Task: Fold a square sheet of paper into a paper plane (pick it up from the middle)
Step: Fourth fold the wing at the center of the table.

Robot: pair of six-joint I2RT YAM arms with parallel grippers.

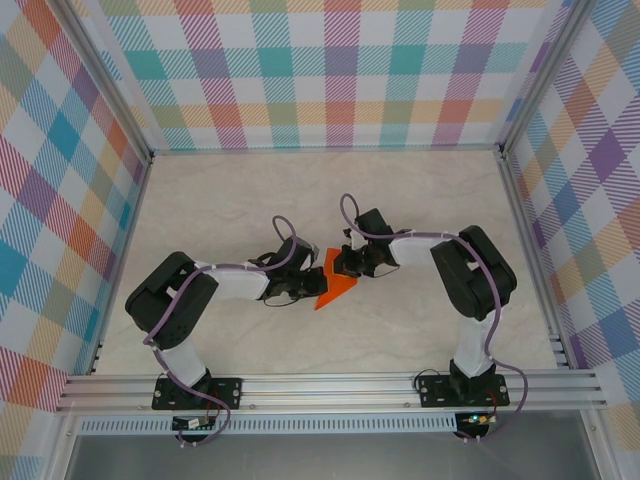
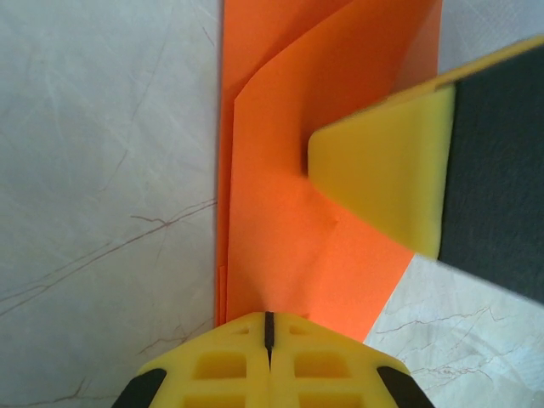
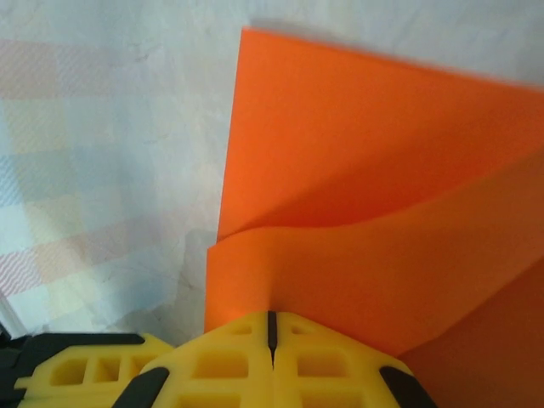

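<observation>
Two arms: both are bent inward over the middle of the pale marbled tabletop (image 1: 230,200), with the wrists brought almost tip to tip.
Paper, location: the thin bright orange sheet of paper (image 1: 335,288) is laid on the tabletop between the two grippers. It is seen from above as a pointed, roughly triangular patch.
Paper, fold state: overlapping layers are recorded in both wrist views. One flap is bowed upward off the layer beneath it, and a straight outer edge is laid flat on the table.
Left gripper: the left gripper (image 2: 268,321) is placed at the sheet's left side. Its yellow jaws are pressed together with no gap, and the tips are met by the paper's near edge.
Right gripper: the right gripper (image 3: 272,321) is set at the sheet's right side with its jaws closed. The raised flap is drawn up to its tips.
Grip: whether paper is pinched between either pair of jaws cannot be told.
Contact: one yellow finger (image 2: 382,174) of the right gripper is seen resting on the paper's upper layer.
Surroundings: the table is enclosed by pastel checked walls (image 1: 340,70).
</observation>
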